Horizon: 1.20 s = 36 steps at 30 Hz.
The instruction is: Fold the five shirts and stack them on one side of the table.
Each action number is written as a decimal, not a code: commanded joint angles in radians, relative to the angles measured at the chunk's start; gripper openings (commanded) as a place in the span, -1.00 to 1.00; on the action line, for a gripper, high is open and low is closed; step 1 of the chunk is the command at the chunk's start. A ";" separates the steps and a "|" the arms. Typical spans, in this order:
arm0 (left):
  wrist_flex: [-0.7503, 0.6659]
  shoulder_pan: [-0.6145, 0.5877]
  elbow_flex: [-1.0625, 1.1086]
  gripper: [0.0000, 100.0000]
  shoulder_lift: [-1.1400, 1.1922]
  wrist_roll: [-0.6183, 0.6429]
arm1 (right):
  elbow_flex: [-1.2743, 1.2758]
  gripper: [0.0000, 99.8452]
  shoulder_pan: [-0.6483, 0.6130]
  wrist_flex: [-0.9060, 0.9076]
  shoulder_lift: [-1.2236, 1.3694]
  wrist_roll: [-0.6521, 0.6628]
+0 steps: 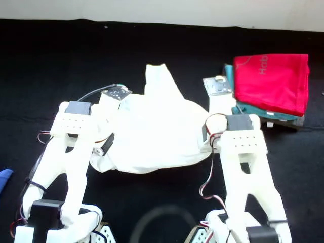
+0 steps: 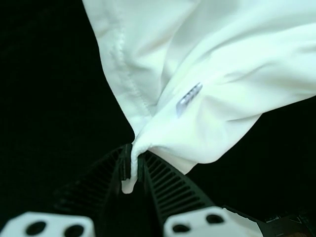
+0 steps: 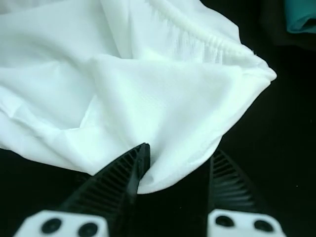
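Left gripper (image 2: 131,170): jaws pressed together on a bunched corner of the white shirt (image 2: 222,59); a nub of cloth pokes out behind the pinch.

Right gripper (image 3: 178,150): jaws spread, straddling a folded edge at the white shirt's opposite end. Cloth lies between them but is not clamped.

White shirt: crumpled on the black table (image 1: 50,61) between the two arms. Long axis runs arm to arm, with one sleeve pointing to the far side. It lies straight ahead of both jaws. Judgement: the right jaws must close before any lift or stretch.

Beyond the white shirt's right end: red shirt (image 1: 271,81) folded on top of teal shirt (image 1: 253,110).

Writing: small grey striped tag (image 2: 189,96) on the white shirt, nothing legible. Red shirt carries print, cut off at a fold.
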 commanded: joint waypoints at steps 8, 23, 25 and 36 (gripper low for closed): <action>-0.011 0.007 -0.004 -0.98 -0.036 0.000 | -0.002 -0.64 -0.012 -0.237 -0.229 0.020; -0.005 0.007 0.002 -0.98 -0.036 0.000 | -0.137 -0.65 -0.168 -0.251 0.421 0.020; -0.005 0.007 0.002 -0.98 -0.028 0.000 | -0.163 -0.65 -0.160 -0.245 0.447 0.020; -0.005 0.007 0.002 -0.98 -0.035 0.000 | -0.209 -0.97 -0.038 -0.262 0.449 0.089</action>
